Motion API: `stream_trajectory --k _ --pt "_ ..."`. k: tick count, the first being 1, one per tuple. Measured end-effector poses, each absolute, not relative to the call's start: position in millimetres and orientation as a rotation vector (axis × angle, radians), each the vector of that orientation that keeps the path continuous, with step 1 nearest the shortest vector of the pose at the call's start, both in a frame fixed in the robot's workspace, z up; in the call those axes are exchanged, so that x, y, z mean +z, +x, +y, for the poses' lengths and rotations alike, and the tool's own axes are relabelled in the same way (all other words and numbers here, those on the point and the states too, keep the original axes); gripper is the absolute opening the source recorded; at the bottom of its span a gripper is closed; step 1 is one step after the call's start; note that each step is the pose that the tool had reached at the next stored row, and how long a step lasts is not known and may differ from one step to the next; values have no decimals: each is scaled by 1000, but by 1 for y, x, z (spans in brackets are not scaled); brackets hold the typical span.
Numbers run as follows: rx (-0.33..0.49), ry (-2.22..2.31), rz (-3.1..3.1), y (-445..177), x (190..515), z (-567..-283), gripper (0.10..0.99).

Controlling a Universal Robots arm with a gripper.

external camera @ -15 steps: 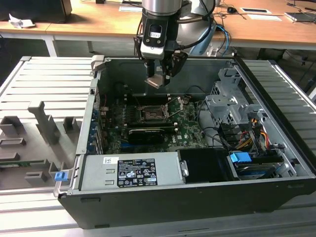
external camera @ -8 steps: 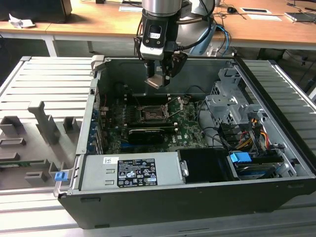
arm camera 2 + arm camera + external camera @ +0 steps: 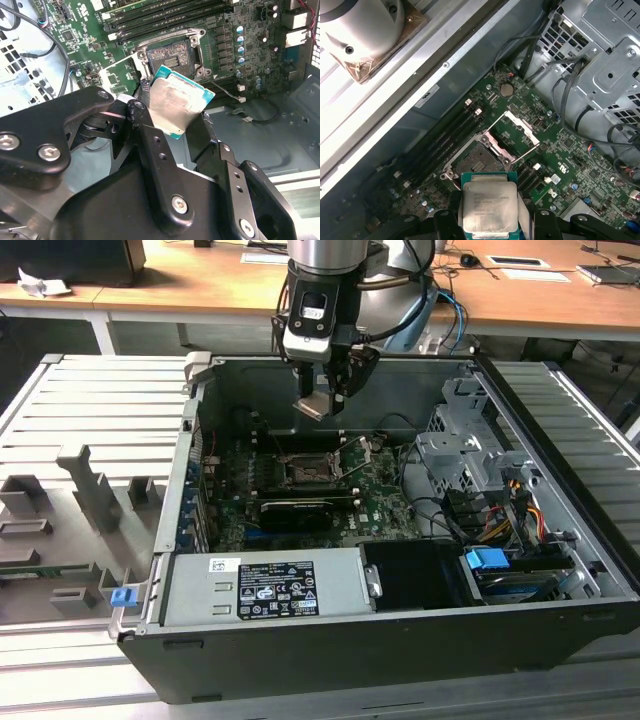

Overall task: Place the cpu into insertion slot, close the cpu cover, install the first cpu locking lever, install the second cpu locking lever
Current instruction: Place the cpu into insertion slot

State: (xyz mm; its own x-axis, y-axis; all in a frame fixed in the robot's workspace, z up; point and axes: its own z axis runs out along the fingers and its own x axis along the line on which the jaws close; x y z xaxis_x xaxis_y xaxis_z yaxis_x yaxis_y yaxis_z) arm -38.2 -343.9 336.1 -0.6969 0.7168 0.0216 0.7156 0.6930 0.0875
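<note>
My gripper (image 3: 322, 402) hangs above the open computer case, shut on the cpu (image 3: 318, 407), a silvery square plate with a green edge. In both wrist views the cpu (image 3: 177, 102) (image 3: 487, 207) sits clamped between the black fingers (image 3: 145, 125), tilted, well above the green board. The insertion slot (image 3: 308, 472) (image 3: 172, 60) (image 3: 476, 160) lies open beneath it, dark centre exposed. The cpu cover (image 3: 522, 134) (image 3: 120, 75), a silver frame, stands swung up beside the slot.
A long black card (image 3: 292, 508) lies in front of the slot. The grey power supply (image 3: 265, 585) spans the case's near side. A metal drive cage (image 3: 470, 455) with cables and a blue connector (image 3: 488, 562) fills the exterior view's right. Grey fixtures (image 3: 90, 490) stand outside the case.
</note>
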Motion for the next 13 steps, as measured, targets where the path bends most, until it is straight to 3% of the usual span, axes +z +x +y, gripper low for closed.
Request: stream_trajectory --k 13 --pt "139 1263 2856 -38 334 -344 529"
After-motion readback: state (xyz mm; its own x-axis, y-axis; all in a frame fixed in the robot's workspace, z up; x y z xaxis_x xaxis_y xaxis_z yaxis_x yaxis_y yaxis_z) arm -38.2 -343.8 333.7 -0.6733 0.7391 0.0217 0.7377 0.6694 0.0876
